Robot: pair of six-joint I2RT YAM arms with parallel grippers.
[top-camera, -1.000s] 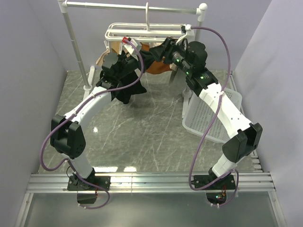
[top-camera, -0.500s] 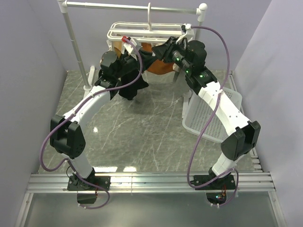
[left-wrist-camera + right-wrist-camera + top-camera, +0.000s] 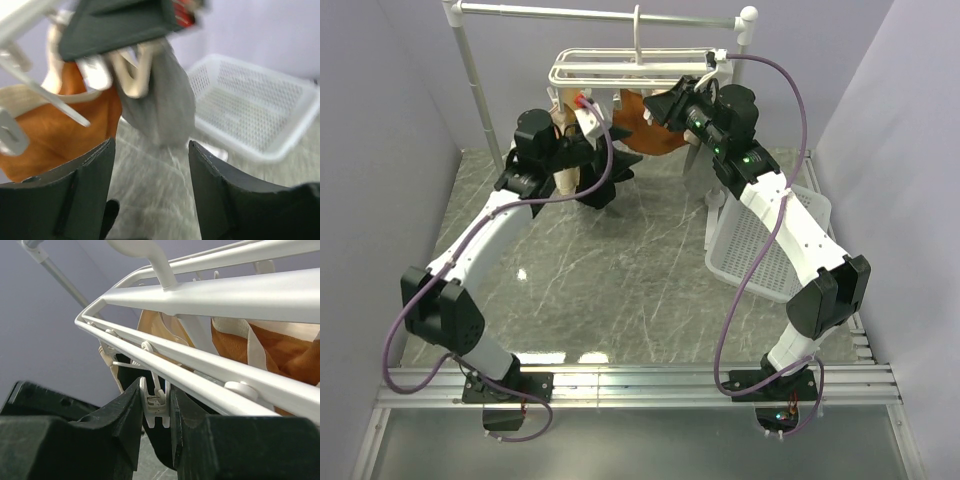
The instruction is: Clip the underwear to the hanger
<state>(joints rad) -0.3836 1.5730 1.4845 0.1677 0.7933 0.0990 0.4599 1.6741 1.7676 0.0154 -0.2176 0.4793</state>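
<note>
Now the fiddly part is at the small white plastic clip dangling from the front bar of the white barred plastic drying hanger. The right claw is pressed together on that clip, one finger on each side. The plain black soft-fabric underwear hangs just under the hanger's front edge, off the grey marbled table, its top away to the left of the clip. The clip's teeth have no cloth between them yet. The left claw is spread wide with nothing between its fingers, just short of the hanging cloth.

To do this well, I judge the right claw should keep the clip squeezed open while the left claw takes the underwear again and brings it to the clip, so that it bites a good fold of waistband rather than a thin edge — with the left claw waiting just beneath, ready for a slip. Neither should drag sideways: the orange fabric garment hangs just beside, and the hanger looks free to swing on its hook.
</note>
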